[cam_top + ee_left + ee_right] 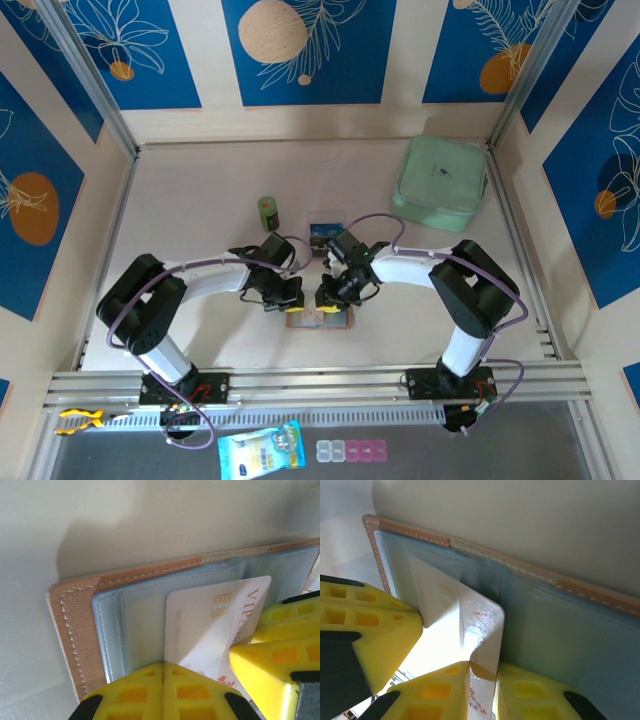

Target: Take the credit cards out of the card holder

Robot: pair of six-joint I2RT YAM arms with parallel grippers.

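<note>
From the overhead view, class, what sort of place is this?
Probably a robotics lab test cell: a left arm and right arm bolted to an aluminium rail at the table edge, walled in by blue patterned panels.

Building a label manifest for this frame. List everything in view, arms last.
card holder: 1, tan outside, pale blue-grey lining, open on the table between the arms
pale card: 1, whitish, chip and VIP print, partly out of a pocket
mint-green case: 1, far right of table
small container: 1, green, beyond the left arm
small box: 1, blue print, just beyond the holder
yellow tool: 1, near-left ledge
packet: 1, blue and white, near ledge
pill organiser: 1, clear and pink, near ledge
table: 1, pale
left fingers: 2, yellow, shut, at the holder
right fingers: 2, yellow, closed on the pale card
</note>
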